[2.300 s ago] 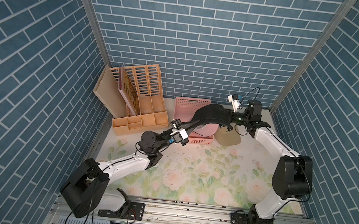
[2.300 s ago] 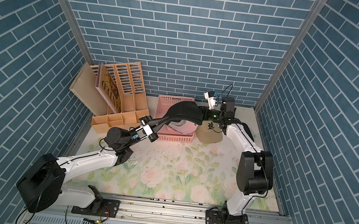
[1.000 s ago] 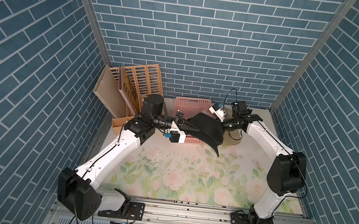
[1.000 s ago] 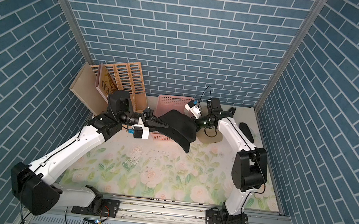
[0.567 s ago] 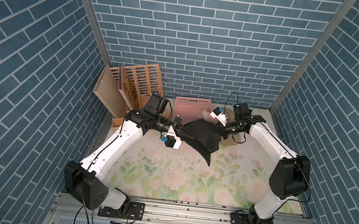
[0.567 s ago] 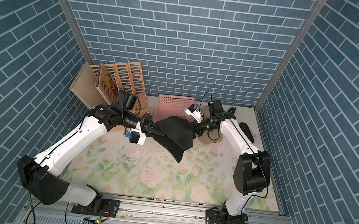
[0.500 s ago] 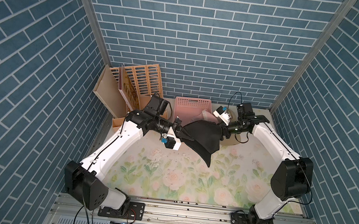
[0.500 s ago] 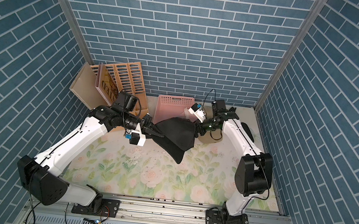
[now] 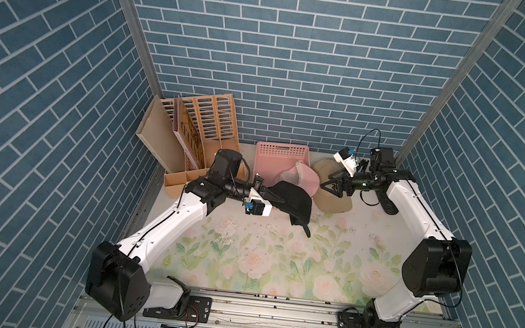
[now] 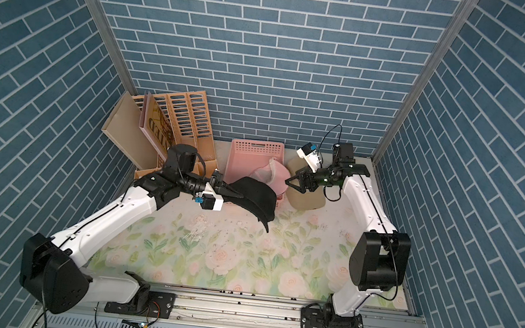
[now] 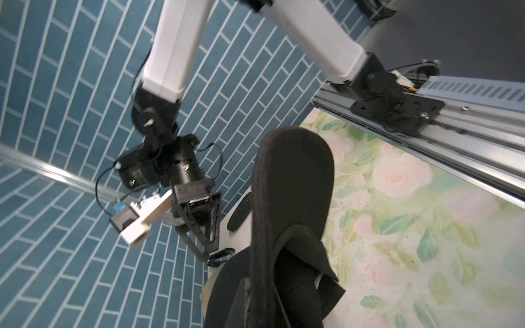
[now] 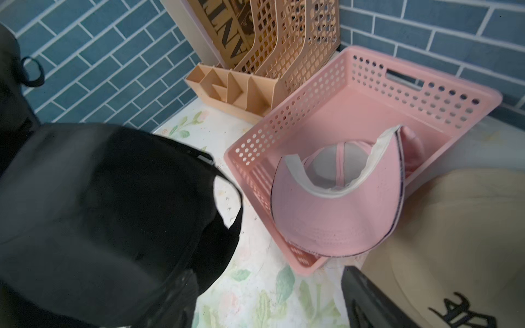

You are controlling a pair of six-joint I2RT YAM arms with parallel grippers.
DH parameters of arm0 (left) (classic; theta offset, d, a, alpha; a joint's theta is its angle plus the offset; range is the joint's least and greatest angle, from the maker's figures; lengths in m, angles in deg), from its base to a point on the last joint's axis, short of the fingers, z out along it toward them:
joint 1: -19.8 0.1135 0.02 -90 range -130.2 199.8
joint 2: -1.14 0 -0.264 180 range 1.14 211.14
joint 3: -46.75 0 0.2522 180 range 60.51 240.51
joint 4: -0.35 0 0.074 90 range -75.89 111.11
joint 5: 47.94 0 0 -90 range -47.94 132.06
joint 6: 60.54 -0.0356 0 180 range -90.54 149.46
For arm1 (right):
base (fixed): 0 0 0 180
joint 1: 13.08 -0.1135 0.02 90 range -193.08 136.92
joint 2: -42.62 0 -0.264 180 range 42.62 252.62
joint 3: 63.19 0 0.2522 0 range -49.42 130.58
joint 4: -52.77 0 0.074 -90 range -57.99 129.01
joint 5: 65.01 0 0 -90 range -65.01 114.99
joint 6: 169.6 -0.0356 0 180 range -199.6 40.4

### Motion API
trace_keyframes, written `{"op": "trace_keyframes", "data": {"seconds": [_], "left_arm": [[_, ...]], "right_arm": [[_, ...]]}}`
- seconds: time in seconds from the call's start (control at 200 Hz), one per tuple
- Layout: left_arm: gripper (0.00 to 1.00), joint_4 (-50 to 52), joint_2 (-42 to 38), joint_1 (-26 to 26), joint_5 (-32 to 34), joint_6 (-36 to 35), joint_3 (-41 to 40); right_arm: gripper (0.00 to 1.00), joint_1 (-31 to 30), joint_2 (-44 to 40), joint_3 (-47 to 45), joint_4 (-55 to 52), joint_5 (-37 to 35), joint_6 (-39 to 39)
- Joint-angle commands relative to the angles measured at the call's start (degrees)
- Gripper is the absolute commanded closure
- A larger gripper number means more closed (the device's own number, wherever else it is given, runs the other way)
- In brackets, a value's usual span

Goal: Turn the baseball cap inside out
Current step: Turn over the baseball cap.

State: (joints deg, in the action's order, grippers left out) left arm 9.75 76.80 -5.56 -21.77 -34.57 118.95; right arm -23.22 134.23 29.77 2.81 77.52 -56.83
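Your black fabric baseball cap point(image 9: 294, 199) is hanging over the floral mat point(image 9: 277, 257), beside the pink perforated plastic basket point(image 9: 281, 147). Your left gripper point(image 9: 274, 195) is pinching what seems its rim, and your right gripper point(image 9: 330, 190) is hovering spread-fingered over the beige cap point(image 9: 333, 206).

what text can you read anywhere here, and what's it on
"NTED": large dark letters on the book standing in the tan file rack; the start of the word is hidden.
Beige cap: black embroidered mark, cut off at the picture's edge, unreadable.
Black cap: no text shows.
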Motion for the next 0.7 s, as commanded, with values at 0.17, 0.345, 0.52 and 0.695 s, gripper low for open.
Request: {"op": "trace_keyframes", "data": {"seconds": [0.17, 0.345, 0.52, 0.695], "left_arm": [[1.0, -47.68, -0.19, 0.4, 20.71, 43.77, -1.37], [1.0, -45.19, -1.32, 0.56, 26.35, 45.93, -0.65], [1.0, -45.13, -2.38, 0.47, 24.46, 48.34, -0.91], [1.0, -46.17, -2.16, 0.4, 23.5, 50.99, -0.07]], "right_arm": [[0.13, -0.34, -13.02, -15.95, 20.72, 1.94, -8.27], [0.12, -0.44, -13.21, -18.02, 24.09, 1.24, -9.31], [0.11, -2.4, -14.7, -20.27, 35.89, 0.12, -13.54], [0.1, -6.35, -14.02, -18.32, 41.1, -4.12, -13.37]]}}
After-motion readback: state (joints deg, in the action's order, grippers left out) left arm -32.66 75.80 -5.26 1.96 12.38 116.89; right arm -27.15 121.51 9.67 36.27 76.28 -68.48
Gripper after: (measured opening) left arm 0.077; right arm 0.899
